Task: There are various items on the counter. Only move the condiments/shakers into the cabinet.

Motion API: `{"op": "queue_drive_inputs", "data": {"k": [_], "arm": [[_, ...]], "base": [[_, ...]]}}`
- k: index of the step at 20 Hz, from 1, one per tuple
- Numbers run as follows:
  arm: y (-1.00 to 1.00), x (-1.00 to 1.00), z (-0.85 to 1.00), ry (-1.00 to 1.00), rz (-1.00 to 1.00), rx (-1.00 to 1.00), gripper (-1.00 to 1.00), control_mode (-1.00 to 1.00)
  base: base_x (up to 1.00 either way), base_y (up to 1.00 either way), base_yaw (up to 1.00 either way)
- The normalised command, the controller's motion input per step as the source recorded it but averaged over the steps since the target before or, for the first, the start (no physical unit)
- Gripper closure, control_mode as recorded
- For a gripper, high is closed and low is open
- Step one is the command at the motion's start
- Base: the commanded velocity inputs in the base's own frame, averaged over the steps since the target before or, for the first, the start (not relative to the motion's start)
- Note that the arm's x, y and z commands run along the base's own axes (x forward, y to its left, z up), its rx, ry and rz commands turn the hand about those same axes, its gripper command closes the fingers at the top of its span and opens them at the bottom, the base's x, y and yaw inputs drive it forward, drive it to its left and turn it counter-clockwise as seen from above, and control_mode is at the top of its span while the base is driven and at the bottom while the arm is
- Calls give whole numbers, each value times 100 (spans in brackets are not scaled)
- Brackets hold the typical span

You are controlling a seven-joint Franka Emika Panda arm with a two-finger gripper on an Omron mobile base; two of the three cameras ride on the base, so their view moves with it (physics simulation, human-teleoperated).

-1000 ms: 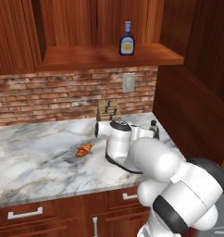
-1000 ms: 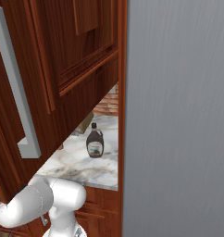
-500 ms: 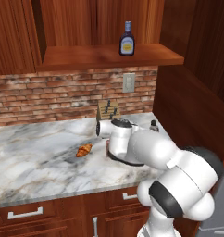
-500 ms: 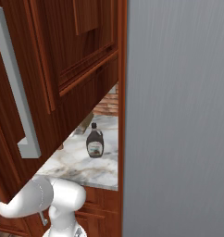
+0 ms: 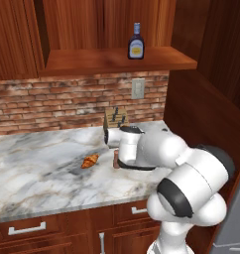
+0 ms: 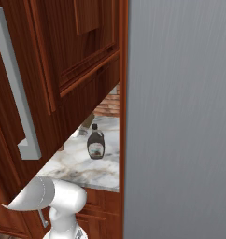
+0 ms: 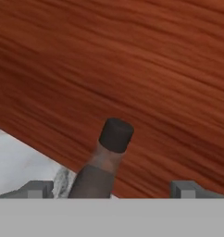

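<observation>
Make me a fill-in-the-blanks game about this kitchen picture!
1. The blue bottle stands on the cabinet ____.
2. The croissant lies on the ____.
3. The brown bottle has a ____ cap.
4. The jaws on either side of the brown bottle are ____.

Missing words: shelf; counter; black; open

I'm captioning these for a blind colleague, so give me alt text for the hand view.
A dark-brown black-capped bottle stands close ahead between the open gripper fingertips, not yet gripped. Behind it is a reddish wooden panel, with a corner of the marble counter at lower left.
</observation>
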Motion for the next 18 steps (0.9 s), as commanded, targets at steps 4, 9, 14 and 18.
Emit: {"op": "queue_drive_inputs", "data": {"k": [4, 9, 14, 18], "arm": [[-6, 13, -8, 0, 0, 0, -100, -100], [-10, 0, -2, 0, 2, 0, -100, -100], [-19, 0, -5, 0, 3, 0, -100, -100], [-19, 5, -3, 0, 2, 0, -100, -100]], "base": [[0, 0, 0], [0, 0, 0], [0, 0, 0], [0, 0, 0]]}}
